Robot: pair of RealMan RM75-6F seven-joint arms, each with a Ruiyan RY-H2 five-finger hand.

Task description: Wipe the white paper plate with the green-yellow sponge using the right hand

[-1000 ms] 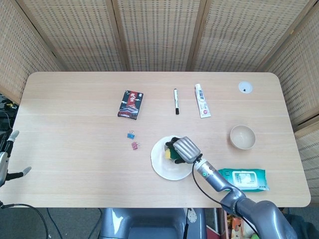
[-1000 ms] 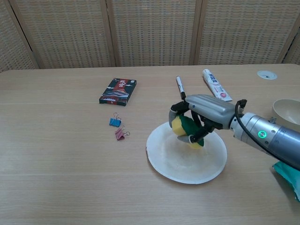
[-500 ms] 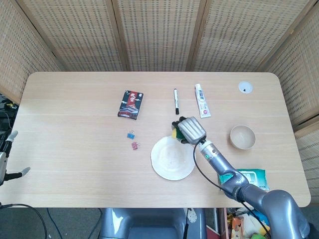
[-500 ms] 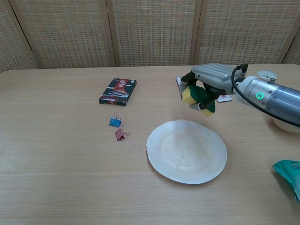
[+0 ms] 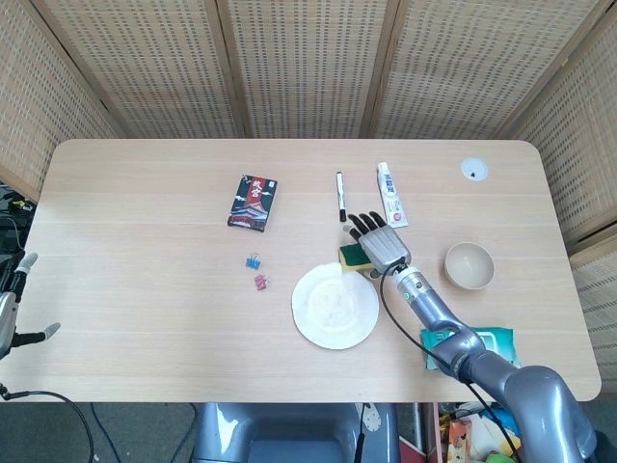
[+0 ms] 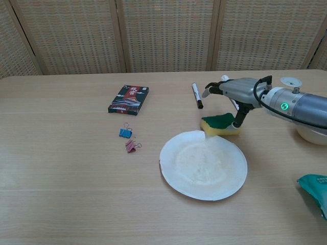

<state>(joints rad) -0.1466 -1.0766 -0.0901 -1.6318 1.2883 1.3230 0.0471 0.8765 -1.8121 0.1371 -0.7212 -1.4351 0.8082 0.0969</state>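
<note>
The white paper plate (image 5: pixel 335 307) (image 6: pixel 203 164) lies flat on the table with nothing on it. Just beyond its far rim, the green-yellow sponge (image 5: pixel 353 256) (image 6: pixel 219 124) rests on the tabletop, green side up. My right hand (image 5: pixel 381 241) (image 6: pixel 236 91) hovers over the sponge's right end with its fingers stretched out and apart, holding nothing. One digit points down beside the sponge; contact cannot be told. My left hand (image 5: pixel 13 311) shows only at the head view's left edge, off the table, fingers apart and empty.
Behind the sponge lie a black pen (image 5: pixel 340 196) and a toothpaste tube (image 5: pixel 390 207). A dark card box (image 5: pixel 254 203) and two binder clips (image 5: pixel 256 271) sit to the left. A bowl (image 5: pixel 469 265) and a wet-wipes pack (image 5: pixel 472 345) are at the right.
My right hand carried the sponge off the plate toward the far side, set it on the table and spread its fingers. The left hand stayed put.
</note>
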